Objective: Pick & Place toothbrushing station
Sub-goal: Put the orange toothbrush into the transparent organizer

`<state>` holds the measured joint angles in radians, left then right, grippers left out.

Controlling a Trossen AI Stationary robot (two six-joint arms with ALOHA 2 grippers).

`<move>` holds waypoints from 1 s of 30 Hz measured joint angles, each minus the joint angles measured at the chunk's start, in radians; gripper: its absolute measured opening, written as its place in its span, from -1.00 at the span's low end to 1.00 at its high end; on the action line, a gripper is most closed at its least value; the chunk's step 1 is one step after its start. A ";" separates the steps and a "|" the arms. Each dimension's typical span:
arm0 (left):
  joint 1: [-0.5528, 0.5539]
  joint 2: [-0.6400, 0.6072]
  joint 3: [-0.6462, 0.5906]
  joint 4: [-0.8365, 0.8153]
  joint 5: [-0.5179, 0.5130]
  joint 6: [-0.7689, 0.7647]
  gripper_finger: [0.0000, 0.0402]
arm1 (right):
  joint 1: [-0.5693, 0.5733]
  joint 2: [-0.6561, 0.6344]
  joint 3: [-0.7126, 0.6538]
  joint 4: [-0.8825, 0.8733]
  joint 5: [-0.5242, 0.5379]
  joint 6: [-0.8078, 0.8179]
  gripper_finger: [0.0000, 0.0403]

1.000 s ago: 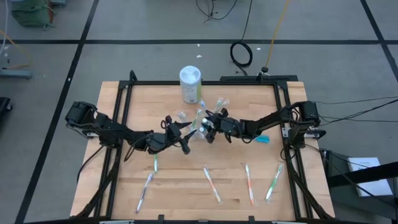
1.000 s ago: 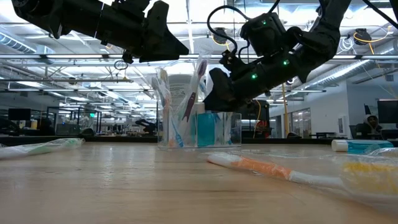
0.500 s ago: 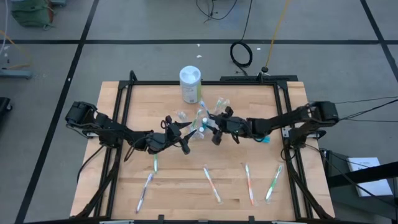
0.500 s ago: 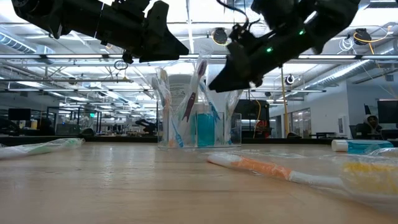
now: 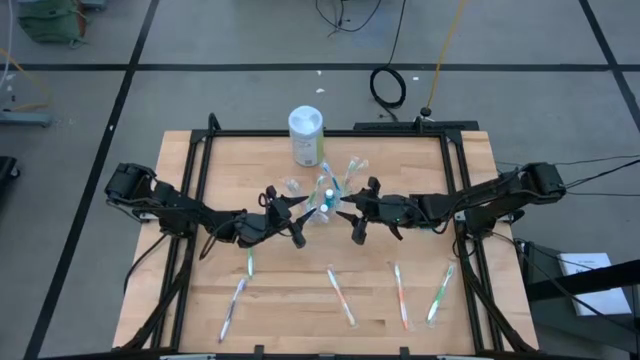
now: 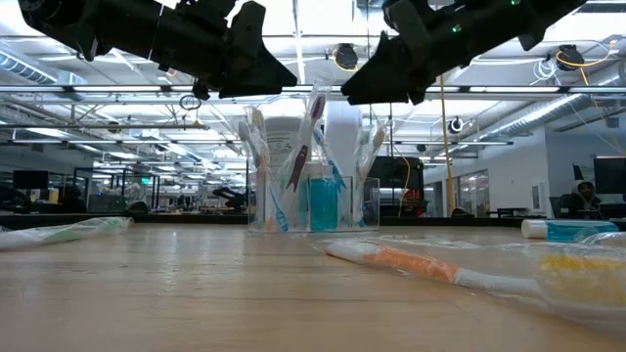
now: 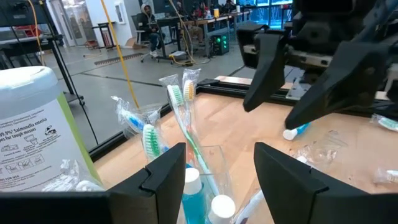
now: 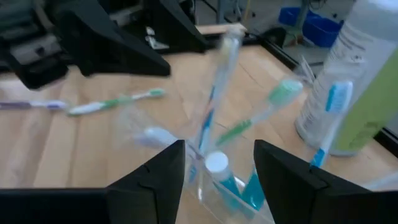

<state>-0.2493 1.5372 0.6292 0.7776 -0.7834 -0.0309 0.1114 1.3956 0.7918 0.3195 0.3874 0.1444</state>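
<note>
Both your left gripper (image 5: 300, 212) and right gripper (image 5: 358, 212) hang empty, jaws wide, flanking the clear cup (image 5: 327, 199); a careless sweep could topple its toothbrushes (image 7: 183, 118).

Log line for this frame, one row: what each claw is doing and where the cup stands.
left claw: open, empty, beside cup | right claw: open, empty, beside cup | clear cup: upright, holds toothbrushes and toothpaste tubes | loose toothbrushes: on table
</note>
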 joint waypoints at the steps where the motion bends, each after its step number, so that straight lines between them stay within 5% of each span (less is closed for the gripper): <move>1: 0.000 0.000 0.000 0.000 0.000 0.000 -0.03 | 0.007 0.000 0.000 -0.001 0.000 0.000 -0.10; 30: 0.000 0.000 0.000 0.000 0.000 0.000 -0.03 | 0.035 0.001 0.000 0.000 0.001 0.000 -0.11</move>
<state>-0.2493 1.5372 0.6292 0.7777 -0.7834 -0.0307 0.1459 1.3964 0.7918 0.3196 0.3882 0.1439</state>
